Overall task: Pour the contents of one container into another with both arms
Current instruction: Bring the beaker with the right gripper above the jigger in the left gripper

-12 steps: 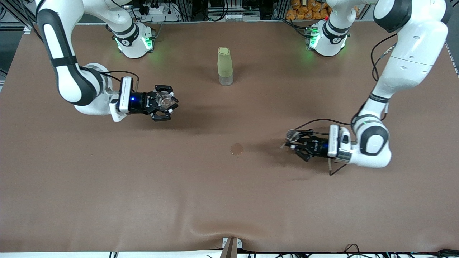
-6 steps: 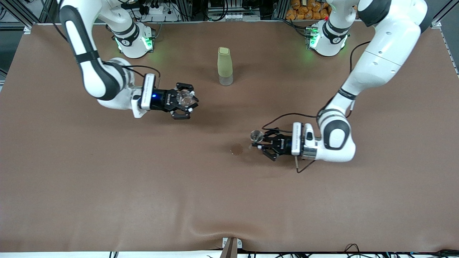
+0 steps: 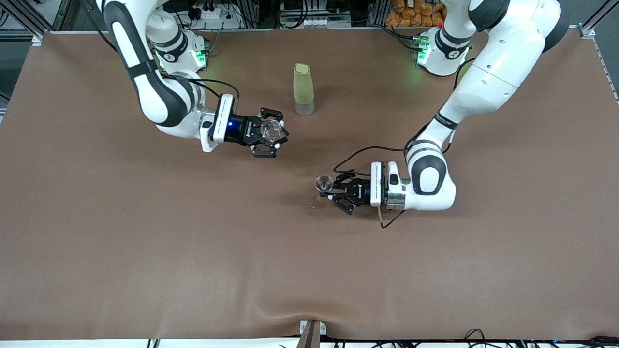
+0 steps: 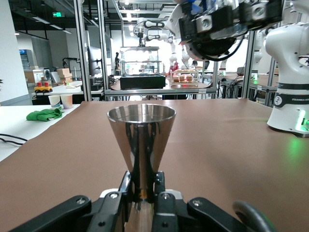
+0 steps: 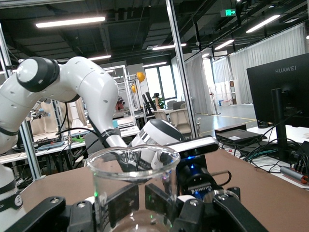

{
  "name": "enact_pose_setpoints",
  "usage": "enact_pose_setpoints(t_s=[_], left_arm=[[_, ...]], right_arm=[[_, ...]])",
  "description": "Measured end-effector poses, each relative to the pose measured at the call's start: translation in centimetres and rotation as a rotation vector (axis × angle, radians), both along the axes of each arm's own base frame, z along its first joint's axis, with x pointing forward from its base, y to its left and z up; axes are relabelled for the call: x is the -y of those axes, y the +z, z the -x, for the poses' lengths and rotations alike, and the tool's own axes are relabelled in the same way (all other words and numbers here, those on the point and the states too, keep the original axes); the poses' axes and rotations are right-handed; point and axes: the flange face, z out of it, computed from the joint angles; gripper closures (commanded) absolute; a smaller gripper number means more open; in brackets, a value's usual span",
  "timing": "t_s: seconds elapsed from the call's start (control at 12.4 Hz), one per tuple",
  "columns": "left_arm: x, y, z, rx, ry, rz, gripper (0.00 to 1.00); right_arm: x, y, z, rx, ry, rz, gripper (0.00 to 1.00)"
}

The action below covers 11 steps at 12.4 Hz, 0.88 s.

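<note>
My right gripper [image 3: 272, 133] is shut on a clear glass beaker [image 3: 271, 129], held upright over the table close to the tall pale-green bottle [image 3: 303, 89]. In the right wrist view the beaker [image 5: 131, 166] fills the foreground above the gripper [image 5: 143, 203]. My left gripper [image 3: 331, 189] is shut on the narrow waist of a steel cone-shaped measuring cup [image 3: 323, 183], upright over a small round brown mark [image 3: 318, 203]. In the left wrist view the steel cup [image 4: 141, 137] stands between the gripper [image 4: 143, 189] fingers, with the right gripper [image 4: 217, 24] high above it.
The pale-green bottle stands upright on the brown table cover [image 3: 193, 251] between the two arm bases. A loose cable [image 3: 387, 220] hangs under the left wrist. The left arm [image 5: 72, 82] fills much of the right wrist view.
Both arms have swung toward the middle of the table, carrying the beaker and the steel cup closer to each other. Both grips are unchanged.
</note>
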Motion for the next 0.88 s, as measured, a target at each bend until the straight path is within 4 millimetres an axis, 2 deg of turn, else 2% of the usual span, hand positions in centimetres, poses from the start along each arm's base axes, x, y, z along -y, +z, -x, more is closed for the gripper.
enact_pose_setpoints(t_s=[0.4,0.64,0.88], left_arm=[[2.5,-0.4,1.2,-0.021,0.032,-0.015,1.00],[3.1,-0.4,1.5,-0.032,0.038,-0.005,1.00],[3.3,-0.4,1.6,-0.033,0.036,-0.006,1.00]], right_arm=[[-3.8,-0.9,-1.3,-0.002,-0.070,0.005,1.00],[-6.2,-2.0,-2.4,0.000,-0.096,0.005,1.00],[-7.6,-2.0,-3.5,0.003,-0.122,0.001,1.00]])
